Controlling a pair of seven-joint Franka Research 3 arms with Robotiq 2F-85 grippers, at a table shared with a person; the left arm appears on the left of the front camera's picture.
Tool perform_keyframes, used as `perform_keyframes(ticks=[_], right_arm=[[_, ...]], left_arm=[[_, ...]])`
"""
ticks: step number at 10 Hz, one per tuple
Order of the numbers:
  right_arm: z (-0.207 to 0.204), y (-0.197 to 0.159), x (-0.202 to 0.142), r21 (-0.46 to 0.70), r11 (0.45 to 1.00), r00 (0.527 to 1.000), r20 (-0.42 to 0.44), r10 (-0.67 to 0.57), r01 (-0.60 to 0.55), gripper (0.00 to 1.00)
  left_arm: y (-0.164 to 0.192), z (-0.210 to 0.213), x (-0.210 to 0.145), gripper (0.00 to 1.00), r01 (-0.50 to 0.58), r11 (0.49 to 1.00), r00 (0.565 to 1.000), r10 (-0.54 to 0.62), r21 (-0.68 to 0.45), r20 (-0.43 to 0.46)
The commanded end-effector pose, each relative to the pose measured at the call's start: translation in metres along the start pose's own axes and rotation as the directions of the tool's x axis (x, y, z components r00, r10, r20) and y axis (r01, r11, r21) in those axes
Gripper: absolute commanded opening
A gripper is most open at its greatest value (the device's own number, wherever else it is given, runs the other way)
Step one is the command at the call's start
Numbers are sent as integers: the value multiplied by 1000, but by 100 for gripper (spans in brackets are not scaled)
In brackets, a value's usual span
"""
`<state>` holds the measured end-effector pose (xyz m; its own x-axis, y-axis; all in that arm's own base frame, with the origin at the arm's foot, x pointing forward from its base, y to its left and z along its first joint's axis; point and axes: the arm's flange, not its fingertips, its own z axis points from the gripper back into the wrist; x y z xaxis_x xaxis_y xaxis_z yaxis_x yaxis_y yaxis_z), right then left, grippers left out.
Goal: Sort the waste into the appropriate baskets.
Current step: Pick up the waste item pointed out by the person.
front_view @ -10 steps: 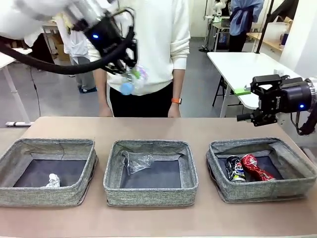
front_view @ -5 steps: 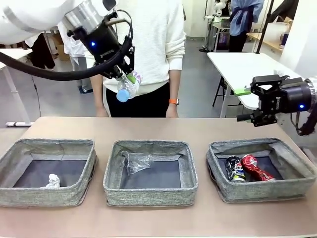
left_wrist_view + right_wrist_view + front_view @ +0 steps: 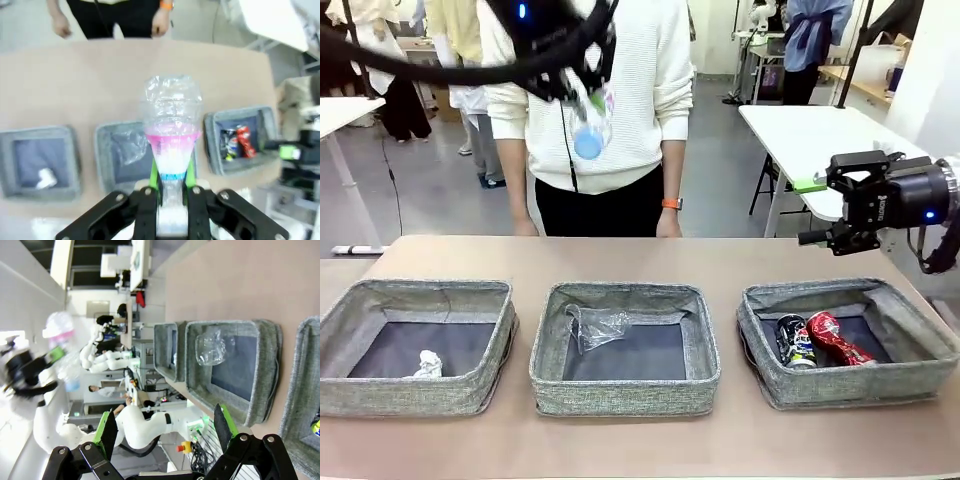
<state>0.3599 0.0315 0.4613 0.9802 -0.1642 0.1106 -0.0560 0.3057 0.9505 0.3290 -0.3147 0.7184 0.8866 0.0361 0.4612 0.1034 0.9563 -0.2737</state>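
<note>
High above the table's far side, my left gripper point(image 3: 582, 88) is shut on a clear plastic bottle point(image 3: 592, 118), blue cap pointing down. In the left wrist view the bottle point(image 3: 172, 117) stands up between the fingers point(image 3: 149, 186), over the middle basket point(image 3: 104, 162). Three grey baskets sit in a row. The left basket point(image 3: 410, 397) holds a paper ball point(image 3: 427, 365). A clear cup point(image 3: 598, 325) lies in the middle basket point(image 3: 625, 397). The right basket point(image 3: 860, 387) holds a dark can point(image 3: 795, 340) and a red can point(image 3: 838, 338). My right gripper point(image 3: 809, 211) hangs open above the right basket.
A person in a white sweater point(image 3: 650, 90) stands at the far edge, hands point(image 3: 161, 20) near the table. Bare tabletop point(image 3: 650, 260) runs behind the baskets. A white table point(image 3: 810, 135) stands at the back right. The right wrist view shows the middle basket point(image 3: 260, 405) with the cup point(image 3: 212, 347).
My left arm has lifted the bottle higher and a little to the right. The right arm and the baskets' contents stay as they were.
</note>
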Motion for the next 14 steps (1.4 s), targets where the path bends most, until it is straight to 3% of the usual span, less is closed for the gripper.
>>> perform_keyframes(ticks=[1,4,10,13,14], right_arm=[[1,5,2,9,1000,1000,0,-20,20,100],[1,5,2,9,1000,1000,0,-20,20,100],[1,5,2,9,1000,1000,0,-20,20,100],[1,5,2,9,1000,1000,0,-20,20,100],[1,5,2,9,1000,1000,0,-20,20,100]], left_arm=[[-41,28,15,20,82,994,996,-79,69,-35],[-72,42,21,20,86,995,996,-87,40,17],[-63,48,9,20,98,994,995,-99,48,7],[-63,31,11,20,71,995,995,-66,72,-74],[-71,42,13,20,106,994,994,-105,31,-21]])
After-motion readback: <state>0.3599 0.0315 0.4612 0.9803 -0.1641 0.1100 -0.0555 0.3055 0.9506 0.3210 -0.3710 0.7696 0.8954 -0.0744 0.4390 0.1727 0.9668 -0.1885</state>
